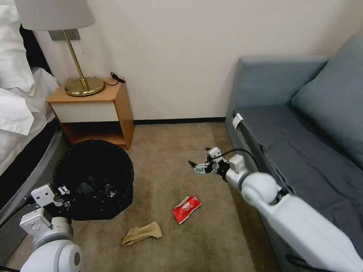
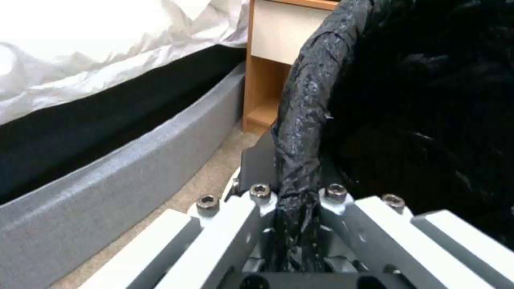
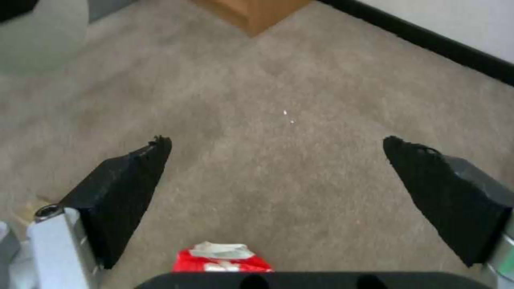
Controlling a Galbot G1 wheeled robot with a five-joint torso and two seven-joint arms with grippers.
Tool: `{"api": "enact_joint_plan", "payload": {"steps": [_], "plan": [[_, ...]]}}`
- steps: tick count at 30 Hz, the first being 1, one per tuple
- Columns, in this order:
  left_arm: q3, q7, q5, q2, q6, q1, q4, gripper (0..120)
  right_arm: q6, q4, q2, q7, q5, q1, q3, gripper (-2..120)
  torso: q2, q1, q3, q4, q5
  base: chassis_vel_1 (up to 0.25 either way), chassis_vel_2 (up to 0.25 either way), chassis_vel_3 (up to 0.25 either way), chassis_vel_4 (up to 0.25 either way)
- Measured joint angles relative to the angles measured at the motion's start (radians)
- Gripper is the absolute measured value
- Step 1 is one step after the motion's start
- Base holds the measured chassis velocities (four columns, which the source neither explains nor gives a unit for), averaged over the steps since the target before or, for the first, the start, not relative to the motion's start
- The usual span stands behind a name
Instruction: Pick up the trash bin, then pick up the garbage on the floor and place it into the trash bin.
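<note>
The trash bin [image 1: 94,177], lined with a crinkly black bag, hangs low at the left beside the bed. My left gripper [image 1: 65,196] is shut on the bag-covered rim [image 2: 297,160] of the trash bin. Garbage lies on the carpet: a red snack packet [image 1: 186,208] in the middle and a crumpled brown paper bag [image 1: 143,233] nearer me. My right gripper [image 1: 198,158] hovers open above the carpet, beyond the red packet [image 3: 221,259], with nothing between its black pads [image 3: 128,184].
A wooden nightstand [image 1: 96,109] with a brass lamp [image 1: 81,75] stands behind the bin. The bed [image 1: 19,113] runs along the left, and a grey sofa [image 1: 302,132] along the right. Beige carpet [image 1: 177,151] lies between them.
</note>
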State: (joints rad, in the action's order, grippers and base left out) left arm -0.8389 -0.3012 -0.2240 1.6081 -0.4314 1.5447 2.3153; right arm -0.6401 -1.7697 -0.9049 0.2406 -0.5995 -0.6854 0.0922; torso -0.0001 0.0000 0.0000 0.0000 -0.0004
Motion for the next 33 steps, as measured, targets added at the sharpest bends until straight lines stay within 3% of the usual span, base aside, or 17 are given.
{"api": "enact_joint_plan", "payload": {"steps": [1, 2, 3, 5, 11, 13, 16, 19, 25, 33], "plan": [[0.000, 0.000, 0.000, 0.000, 0.000, 0.000, 0.000, 3, 0.000, 0.002, 0.000, 0.004, 0.003, 0.002, 0.001, 100, 0.000, 0.000, 0.000, 0.0000, 0.0001, 0.000, 0.000, 0.000, 0.000], [0.000, 0.000, 0.002, 0.000, 0.000, -0.001, -0.002, 3, 0.027, 0.105, -0.005, 0.168, 0.105, 0.091, 0.104, 100, 0.000, 0.000, 0.000, 0.0001, 0.0002, 0.000, 0.000, 0.000, 0.000], [0.000, 0.000, 0.002, 0.000, 0.000, -0.001, -0.002, 3, 0.027, 0.105, -0.005, 0.168, 0.105, 0.091, 0.104, 100, 0.000, 0.000, 0.000, 0.0001, 0.0002, 0.000, 0.000, 0.000, 0.000], [-0.002, 0.000, 0.002, 0.000, 0.000, -0.003, -0.007, 3, 0.154, 0.216, -0.008, 0.244, 0.211, 0.154, 0.231, 100, 0.000, 0.000, 0.000, 0.0000, 0.0004, 0.000, 0.000, 0.000, 0.000], [-0.006, 0.000, 0.002, 0.000, 0.000, -0.008, -0.012, 3, 0.280, 0.311, -0.026, 0.328, 0.291, 0.227, 0.368, 100, 0.000, 0.000, 0.000, 0.0001, 0.0006, 0.000, 0.000, 0.000, 0.000], [-0.010, -0.001, 0.003, 0.000, 0.000, -0.009, -0.015, 3, 0.439, 0.407, -0.050, 0.455, 0.371, 0.315, 0.490, 100, 0.000, 0.000, 0.000, 0.0001, 0.0001, 0.000, 0.000, 0.000, 0.000], [-0.010, -0.001, 0.003, 0.000, 0.001, -0.010, -0.015, 3, 0.512, 0.468, -0.068, 0.517, 0.414, 0.368, 0.550, 100, 0.000, 0.000, 0.000, 0.0002, 0.0004, 0.000, 0.000, 0.000, 0.000], [-0.014, -0.002, 0.003, 0.000, 0.004, -0.009, -0.016, 3, 0.646, 0.586, -0.121, 0.590, 0.506, 0.425, 0.606, 100, 0.000, 0.000, 0.000, 0.0000, 0.0004, 0.000, 0.000, 0.000, 0.000], [-0.025, -0.003, 0.002, 0.000, 0.009, -0.006, -0.018, 3, 0.706, 0.683, -0.191, 0.615, 0.532, 0.453, 0.647, 100, 0.000, 0.000, 0.000, 0.0000, 0.0004, 0.000, 0.000, 0.000, 0.000], [-0.048, -0.002, -0.011, 0.000, 0.015, -0.005, -0.012, 3, 0.766, 0.808, -0.304, 0.565, 0.521, 0.473, 0.743, 100, 0.000, 0.000, 0.000, 0.0001, 0.0004, 0.000, 0.000, 0.000, 0.000]]}}
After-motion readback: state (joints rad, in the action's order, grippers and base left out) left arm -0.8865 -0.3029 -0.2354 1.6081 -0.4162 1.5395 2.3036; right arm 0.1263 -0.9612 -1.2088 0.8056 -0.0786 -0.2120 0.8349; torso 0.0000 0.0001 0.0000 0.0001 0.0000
